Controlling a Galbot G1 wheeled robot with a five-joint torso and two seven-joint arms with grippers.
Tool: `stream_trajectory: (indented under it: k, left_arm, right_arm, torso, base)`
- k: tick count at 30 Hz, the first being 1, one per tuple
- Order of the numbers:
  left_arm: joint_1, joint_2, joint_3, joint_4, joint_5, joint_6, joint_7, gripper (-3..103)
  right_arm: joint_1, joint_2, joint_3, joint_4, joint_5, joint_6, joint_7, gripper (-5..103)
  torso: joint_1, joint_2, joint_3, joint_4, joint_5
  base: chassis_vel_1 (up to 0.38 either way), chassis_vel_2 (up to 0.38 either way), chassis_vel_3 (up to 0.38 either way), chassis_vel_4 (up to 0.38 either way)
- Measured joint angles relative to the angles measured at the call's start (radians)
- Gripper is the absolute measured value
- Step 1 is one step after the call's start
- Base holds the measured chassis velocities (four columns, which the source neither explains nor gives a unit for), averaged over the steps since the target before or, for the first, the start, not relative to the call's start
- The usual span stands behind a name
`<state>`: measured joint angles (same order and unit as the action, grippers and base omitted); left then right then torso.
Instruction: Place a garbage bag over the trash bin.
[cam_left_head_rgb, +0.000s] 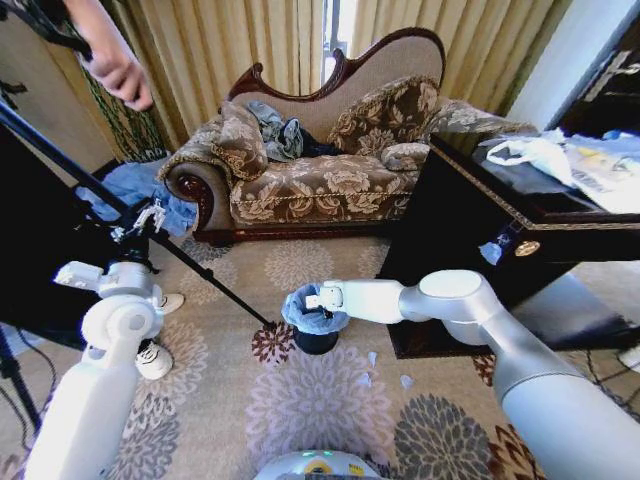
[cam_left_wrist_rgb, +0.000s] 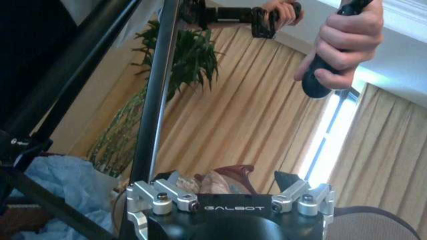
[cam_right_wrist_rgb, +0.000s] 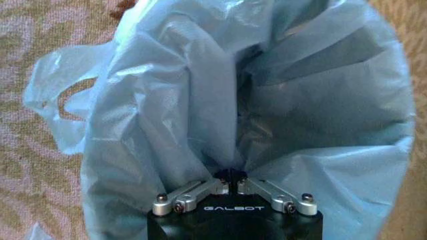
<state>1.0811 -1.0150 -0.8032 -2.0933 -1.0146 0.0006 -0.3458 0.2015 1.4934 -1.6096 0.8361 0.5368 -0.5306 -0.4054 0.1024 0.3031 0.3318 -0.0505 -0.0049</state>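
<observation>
The trash bin is a small black cylinder standing on the patterned carpet in front of the sofa. The pale blue garbage bag is draped over its top, and in the right wrist view the garbage bag lines the opening, with a handle loop hanging outside. My right gripper reaches down into the mouth of the bin, shut on a bunched fold of the bag. In the head view the right gripper sits just over the bin. My left gripper is held up at the left, far from the bin, open and holding nothing.
A carved sofa stands behind the bin. A black table with white bags is on the right. A black tripod leg slants to the carpet left of the bin. A blue cloth heap, a person's hand and shoes are on the left.
</observation>
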Motion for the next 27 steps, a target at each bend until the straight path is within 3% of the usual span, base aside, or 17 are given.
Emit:
stream_trajectory:
  k: [27]
  left_arm:
    - [-0.008,-0.031,0.022,0.012,-0.009,-0.002,0.003,96]
  right_arm:
    - [-0.137,0.094,0.063,-0.285,-0.136,0.058,-0.068,0]
  torso:
    - [0.0,0.0,0.0,0.0001,0.0]
  base:
    - [0.0,0.0,0.0,0.0]
